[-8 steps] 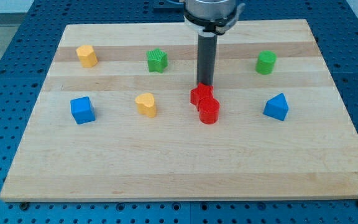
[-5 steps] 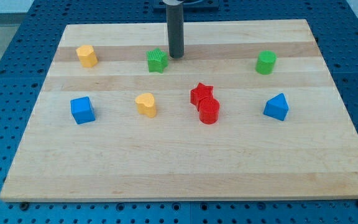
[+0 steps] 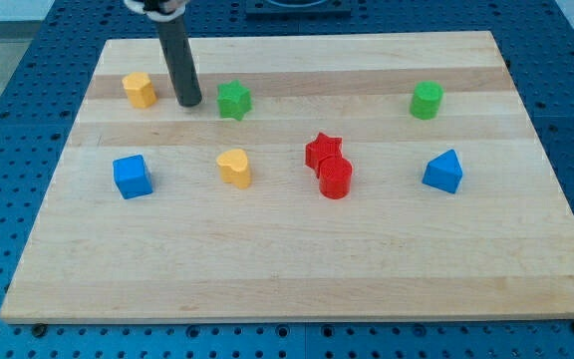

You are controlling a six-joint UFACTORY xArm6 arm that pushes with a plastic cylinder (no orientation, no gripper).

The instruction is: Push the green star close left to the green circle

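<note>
The green star (image 3: 233, 101) lies in the upper middle-left of the wooden board (image 3: 297, 269). The green circle (image 3: 427, 101) stands far off at the upper right, at about the same height in the view. My tip (image 3: 189, 103) rests on the board just left of the green star, with a small gap between them, and to the right of the yellow block (image 3: 140, 89).
A blue cube (image 3: 132, 176) sits at the left and a yellow heart (image 3: 234, 167) below the star. A red star (image 3: 324, 151) and a red cylinder (image 3: 335, 179) touch each other in the middle. A blue block (image 3: 443, 171) is at the right.
My tip moved from the red star up and left, passing the green star's right side to its left side. The green star shifted a little to the left and turned.
</note>
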